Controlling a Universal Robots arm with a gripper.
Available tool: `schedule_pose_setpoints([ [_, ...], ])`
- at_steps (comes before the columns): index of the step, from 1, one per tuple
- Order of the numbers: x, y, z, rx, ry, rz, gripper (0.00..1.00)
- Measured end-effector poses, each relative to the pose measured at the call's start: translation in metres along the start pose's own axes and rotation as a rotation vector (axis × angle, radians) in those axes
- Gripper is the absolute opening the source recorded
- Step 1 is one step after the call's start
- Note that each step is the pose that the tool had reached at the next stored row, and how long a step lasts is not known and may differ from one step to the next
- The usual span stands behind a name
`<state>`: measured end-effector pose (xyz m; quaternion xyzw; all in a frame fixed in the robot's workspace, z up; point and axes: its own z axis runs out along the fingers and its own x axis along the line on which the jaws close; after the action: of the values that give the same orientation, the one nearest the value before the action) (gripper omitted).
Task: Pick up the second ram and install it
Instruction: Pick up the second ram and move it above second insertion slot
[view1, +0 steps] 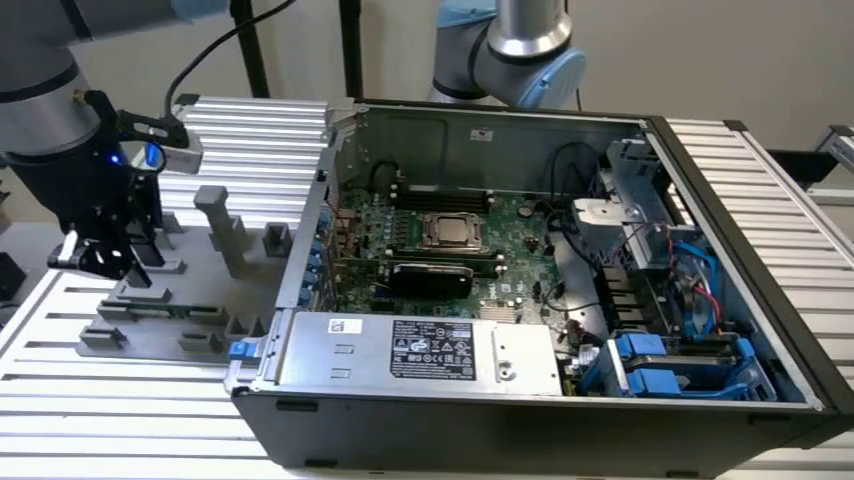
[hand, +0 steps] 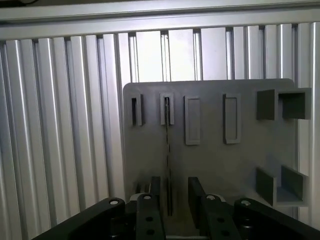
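Hanging low over the grey holder (hand: 212, 165) with the claw (hand: 174, 192) spread open, pinching nothing. Has the black fingers above a ram (hand: 167, 145) stick. Finds that thin green stick standing on its edge in the holder's slots, running out from below the fingers and away from the claw. Looks a bit nearer one finger than the other; not touching it. Could go wrong from here in a few ways. May shove the stick sideways and tip it in its slot by closing off-centre, because of one finger landing first. Might let it slip out, being so thin, or bump the holder by reaching down too far. Could hurt the stick by squeezing too hard. Leaves the open computer case (view1: 467, 125) well apart from the claw, with the green motherboard (view1: 518, 288) and the silver CPU socket (view1: 451, 230) inside. Shows a black label (view1: 434, 350) with white writing on the silver box (view1: 320, 355) at the front of that case, plus a small white sticker (view1: 344, 325) just beside it, both too tiny to read. Shows no brand name clear enough to read.
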<state>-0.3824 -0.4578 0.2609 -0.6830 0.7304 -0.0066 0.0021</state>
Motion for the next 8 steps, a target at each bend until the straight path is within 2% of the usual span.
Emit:
schedule_pose_setpoints([
  [8, 0.0, 0.0002, 0.0144, -0.0001, 0.0001, 0.0, 1.0],
])
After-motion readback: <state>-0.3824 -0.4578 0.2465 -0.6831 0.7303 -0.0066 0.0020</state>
